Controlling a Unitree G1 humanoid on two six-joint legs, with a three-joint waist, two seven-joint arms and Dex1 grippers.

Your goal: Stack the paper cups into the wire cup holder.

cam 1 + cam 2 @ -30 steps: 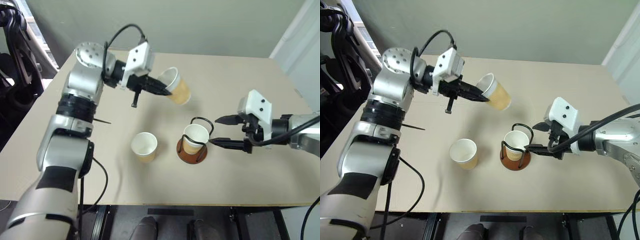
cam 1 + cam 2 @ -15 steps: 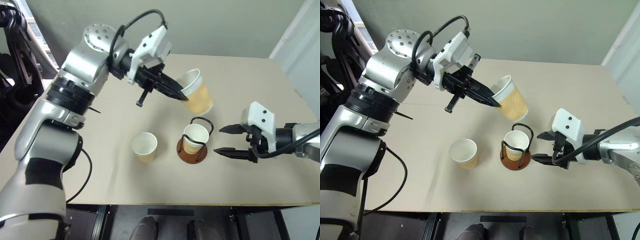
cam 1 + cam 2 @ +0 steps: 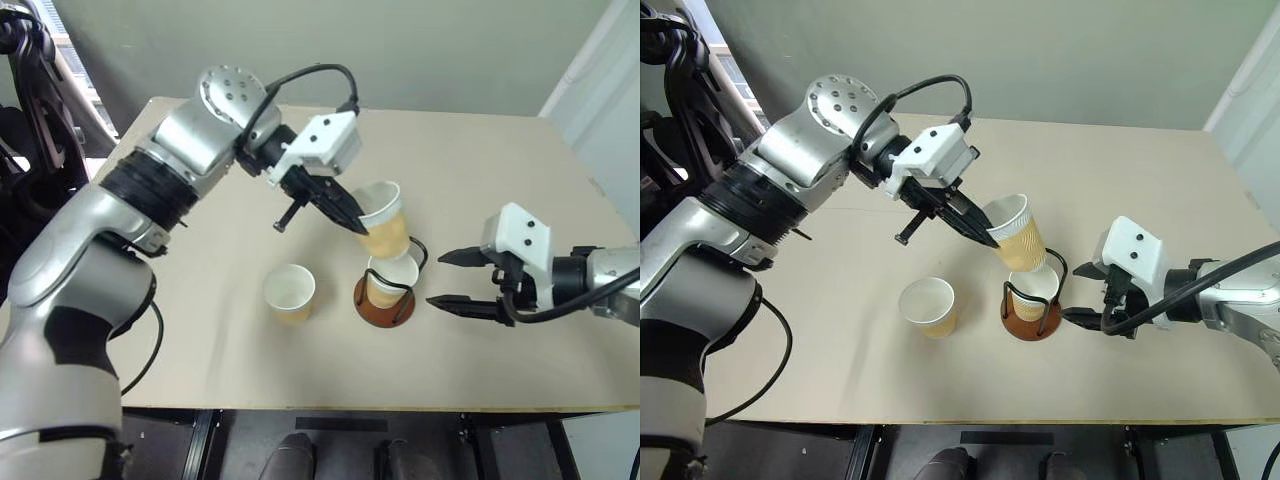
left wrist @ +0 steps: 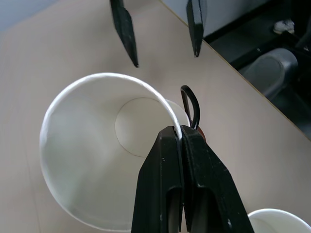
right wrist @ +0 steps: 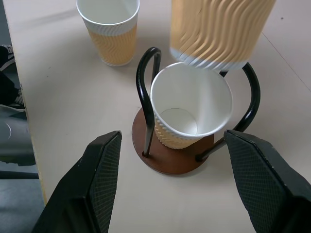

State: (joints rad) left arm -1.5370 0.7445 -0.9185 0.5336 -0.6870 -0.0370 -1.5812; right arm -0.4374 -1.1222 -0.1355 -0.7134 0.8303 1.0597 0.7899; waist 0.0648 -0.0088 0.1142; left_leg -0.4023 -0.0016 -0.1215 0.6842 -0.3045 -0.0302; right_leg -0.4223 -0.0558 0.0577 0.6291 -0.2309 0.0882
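While our right gripper [image 3: 452, 279] waits beside the wire holder [image 3: 385, 301] with fingers spread, a loose cup [image 3: 289, 292] stands just left of it on the table [image 3: 200, 330]. One cup [image 5: 189, 104] sits inside the holder. Just above it, our left gripper [image 3: 357, 224] pinches a third cup [image 3: 384, 220] by the rim.

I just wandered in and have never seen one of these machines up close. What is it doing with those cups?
The robot is stacking paper cups into a wire cup holder on the table. One cup already sits in the holder. The left gripper pinches the rim of a second cup and holds it tilted just above the first. The right gripper waits open beside the holder. A third cup stands on the table nearby.
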